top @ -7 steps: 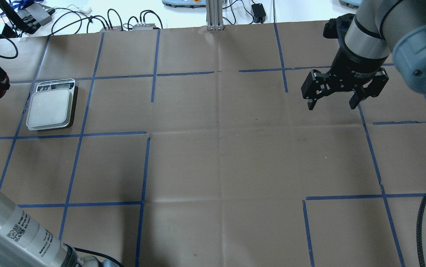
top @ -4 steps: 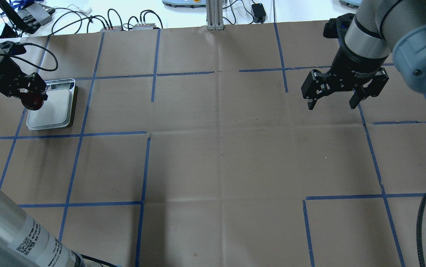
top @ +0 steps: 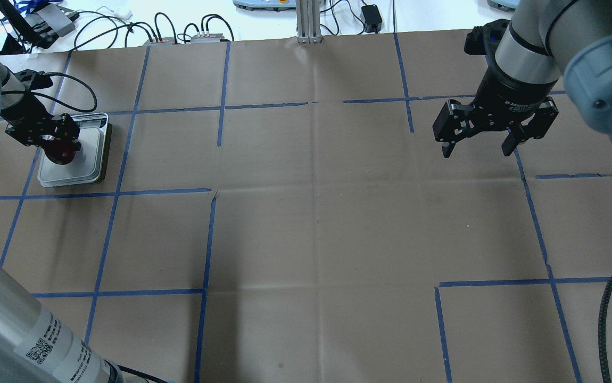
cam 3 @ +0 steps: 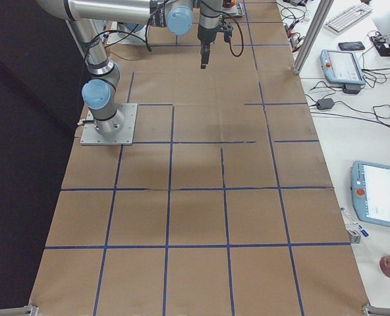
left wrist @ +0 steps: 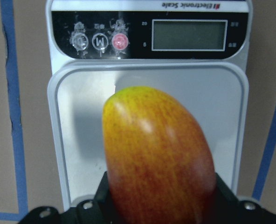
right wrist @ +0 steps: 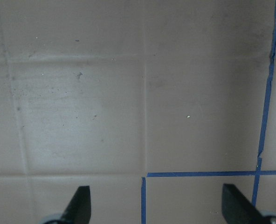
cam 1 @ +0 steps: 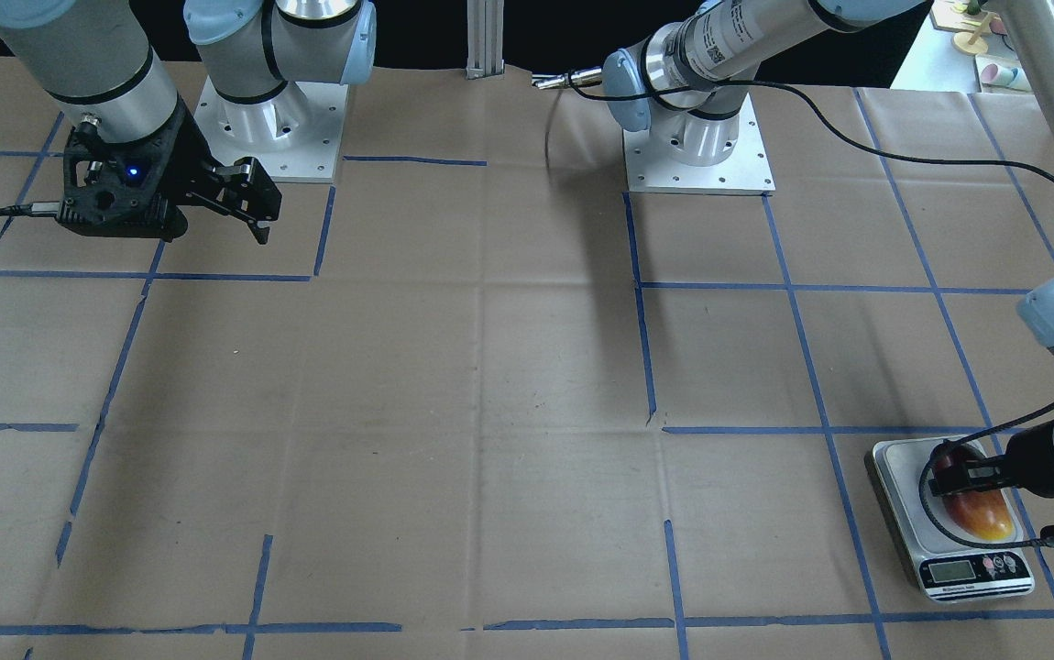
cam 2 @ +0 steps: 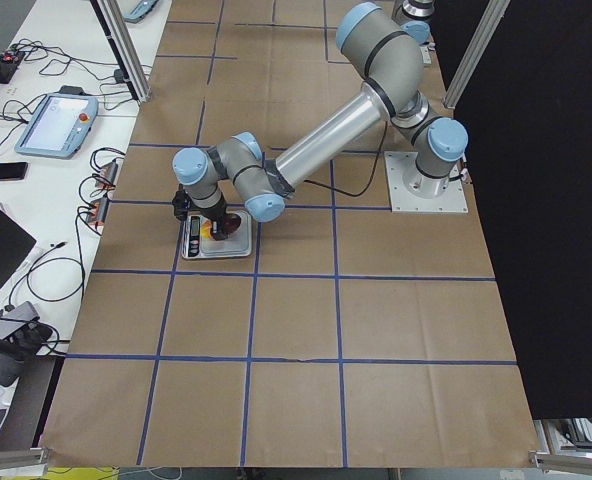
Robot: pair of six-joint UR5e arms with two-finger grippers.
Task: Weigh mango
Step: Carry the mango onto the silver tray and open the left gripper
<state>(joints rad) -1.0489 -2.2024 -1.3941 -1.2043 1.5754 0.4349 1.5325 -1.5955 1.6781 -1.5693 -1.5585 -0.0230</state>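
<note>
Robotics lab, paper-covered table [top: 311, 223] gridded with blue tape [top: 208, 239], teach pendants [cam 3: 340, 66], cables [top: 125, 25]

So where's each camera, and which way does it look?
Overhead: behind the robot, looking down; right gripper shows.
Front: across the table, facing the robot; both bases show.
Left side: table's end, looking along; left arm near.
Right side: other end; right arm near.
Left wrist: above mango, scale; fingers show.
Right wrist: above paper; fingertips show.
Front and left wrist share the mango.
</note>
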